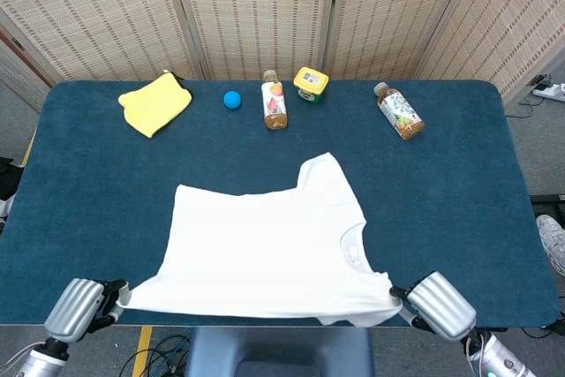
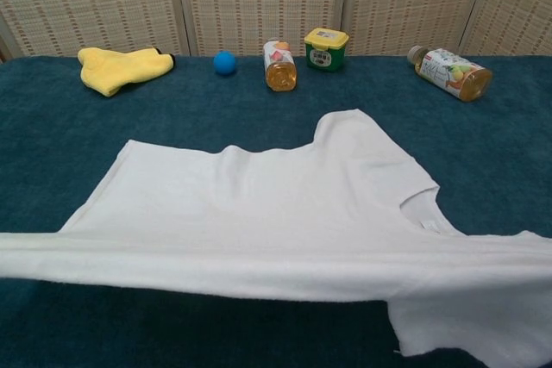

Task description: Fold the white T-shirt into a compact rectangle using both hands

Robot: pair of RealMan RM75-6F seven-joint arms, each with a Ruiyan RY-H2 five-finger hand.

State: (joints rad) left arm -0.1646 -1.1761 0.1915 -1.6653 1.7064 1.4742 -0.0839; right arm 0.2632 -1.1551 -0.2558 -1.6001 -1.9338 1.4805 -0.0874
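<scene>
The white T-shirt (image 1: 265, 245) lies spread on the blue table, its near edge lifted and stretched taut at the table's front edge. My left hand (image 1: 78, 307) pinches the shirt's near left corner. My right hand (image 1: 439, 305) pinches the near right corner by the shoulder. The chest view shows the white T-shirt (image 2: 259, 213) with its raised front edge running across the frame; neither hand appears there. The far sleeve points toward the bottles.
At the back of the blue table (image 1: 459, 183) stand a yellow cloth (image 1: 155, 102), a blue ball (image 1: 232, 100), an orange bottle (image 1: 274, 101), a yellow-lidded jar (image 1: 311, 82) and a lying bottle (image 1: 398, 111). Wicker screens close the rear.
</scene>
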